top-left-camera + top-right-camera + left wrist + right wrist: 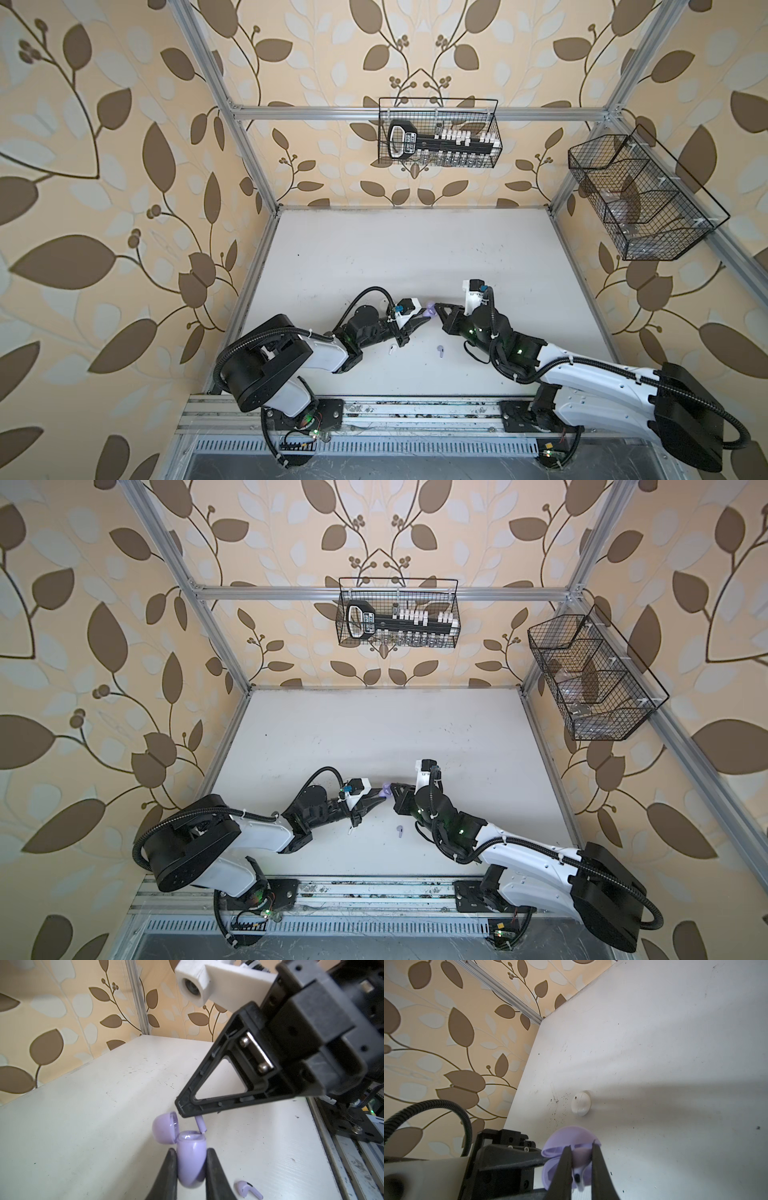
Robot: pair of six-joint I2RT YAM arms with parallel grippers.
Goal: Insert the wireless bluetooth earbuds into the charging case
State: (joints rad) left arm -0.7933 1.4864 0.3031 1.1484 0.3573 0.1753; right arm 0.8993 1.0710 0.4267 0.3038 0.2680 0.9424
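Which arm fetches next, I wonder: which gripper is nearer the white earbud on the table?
Left. The left gripper, clamping the lavender case, is past the white earbud; the right gripper lies beyond that case.

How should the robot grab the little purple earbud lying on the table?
Pinch across its thin straight stem, coming straight down from above: the small pale lavender plastic earbud lies flat on the white table, and its rounded head would likely slip.
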